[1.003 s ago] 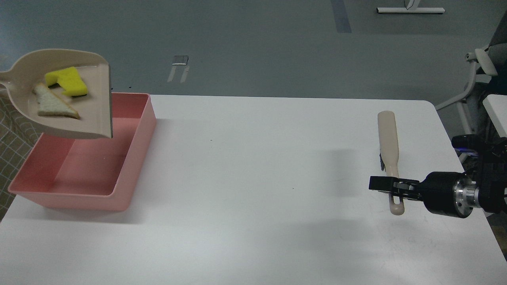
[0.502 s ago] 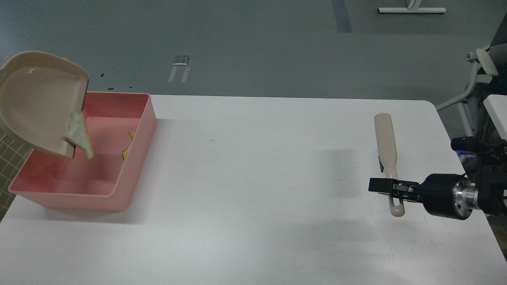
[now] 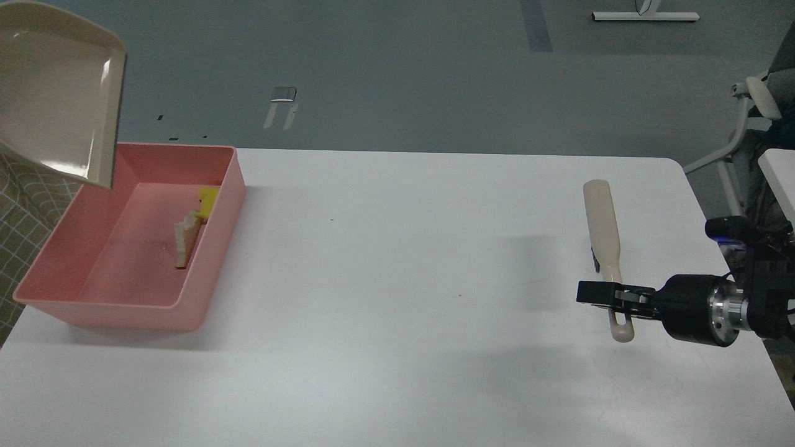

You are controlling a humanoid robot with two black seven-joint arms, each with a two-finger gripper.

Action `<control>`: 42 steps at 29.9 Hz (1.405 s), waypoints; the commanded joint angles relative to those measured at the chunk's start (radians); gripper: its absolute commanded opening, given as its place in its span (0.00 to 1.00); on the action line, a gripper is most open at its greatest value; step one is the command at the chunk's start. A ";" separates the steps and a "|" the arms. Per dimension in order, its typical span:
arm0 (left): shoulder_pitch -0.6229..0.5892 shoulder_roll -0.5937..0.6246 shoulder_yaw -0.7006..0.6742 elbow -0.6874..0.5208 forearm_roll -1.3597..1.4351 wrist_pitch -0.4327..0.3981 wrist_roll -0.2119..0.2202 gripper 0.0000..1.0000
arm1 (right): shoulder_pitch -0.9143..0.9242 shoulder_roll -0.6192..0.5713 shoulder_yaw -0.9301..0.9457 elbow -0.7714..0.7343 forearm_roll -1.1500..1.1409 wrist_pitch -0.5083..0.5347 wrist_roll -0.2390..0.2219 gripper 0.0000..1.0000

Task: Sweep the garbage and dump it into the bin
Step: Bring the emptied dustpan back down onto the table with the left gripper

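Observation:
The salmon-pink bin (image 3: 118,315) stands at the table's left edge. The garbage lies inside it against the right wall: the yellow chunk (image 3: 208,198) and the whitish strip (image 3: 184,239) with its tan edge. The beige dustpan (image 3: 59,99) hangs tilted and empty above the bin's far left corner; its handle and my left gripper are out of view. My right gripper (image 3: 601,293) is at the right side of the table, shut on the thin handle end of the beige brush (image 3: 601,217), which is held a little above the table pointing away from me.
The white table (image 3: 404,279) ends at a rounded far right corner. A chair (image 3: 745,118) and another white surface stand past its right edge. Patterned floor shows left of the bin.
The dustpan tipped, the yellow chunk and the whitish strip slid out into the bin, and the empty dustpan rose up and left. The right gripper and brush barely shifted.

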 commanded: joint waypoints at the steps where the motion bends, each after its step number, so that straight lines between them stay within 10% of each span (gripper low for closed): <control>1: -0.097 -0.016 0.005 -0.040 -0.165 -0.079 0.134 0.00 | -0.001 -0.002 0.000 -0.001 0.001 0.000 0.006 0.00; 6: -0.307 -0.241 0.092 -0.127 -0.188 -0.121 0.318 0.00 | -0.009 -0.009 -0.003 -0.005 -0.001 0.002 0.012 0.00; 11: -0.445 -0.420 0.263 -0.135 -0.184 -0.110 0.392 0.00 | -0.024 -0.008 -0.005 -0.038 -0.001 0.002 0.035 0.00; 26: -0.464 -0.795 0.666 -0.097 -0.004 0.155 0.400 0.00 | -0.052 0.017 -0.003 -0.115 0.005 0.009 0.141 0.00; 42: -0.449 -0.930 0.780 0.095 0.062 0.273 0.340 0.00 | -0.089 0.021 -0.008 -0.152 0.005 0.015 0.171 0.00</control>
